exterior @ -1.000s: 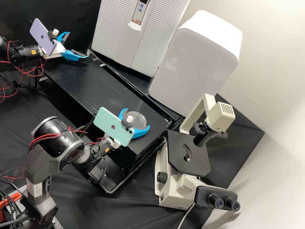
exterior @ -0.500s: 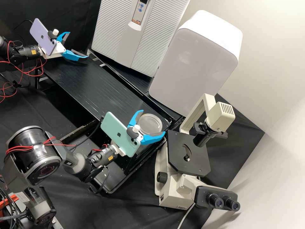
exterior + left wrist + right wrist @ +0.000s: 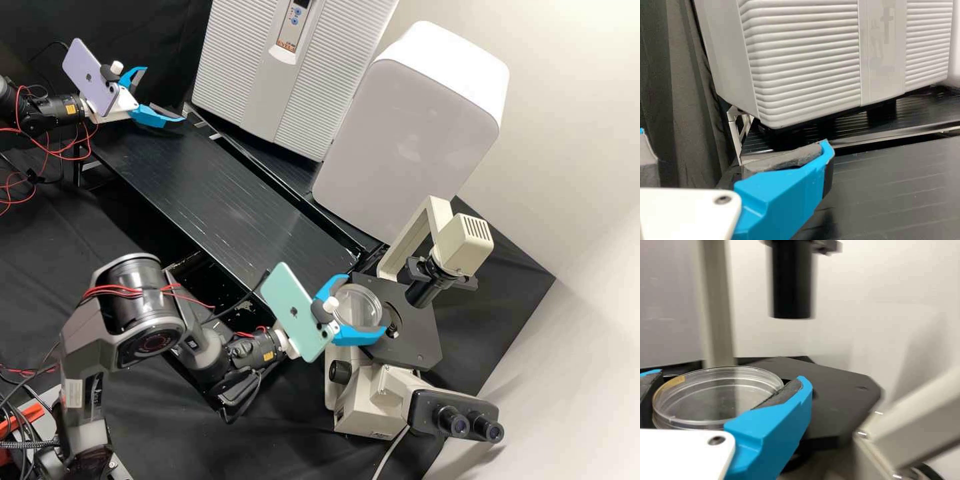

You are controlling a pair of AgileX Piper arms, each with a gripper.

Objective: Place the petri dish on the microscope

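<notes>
While the right gripper (image 3: pixel 365 303) pinches the dish (image 3: pixel 353 309) near the stage (image 3: pixel 415 339) and the left gripper (image 3: pixel 163 94) hangs spread, too low an approach could snag the dish and tip it loose.

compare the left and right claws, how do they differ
The right claw grips the petri dish; the left claw is open and empty. The right claw is at the microscope stage; the left claw is near the ribbed white unit. A lilac phone is mounted by the left claw, a mint-green phone by the right claw. Both have two blue fingers.
</notes>
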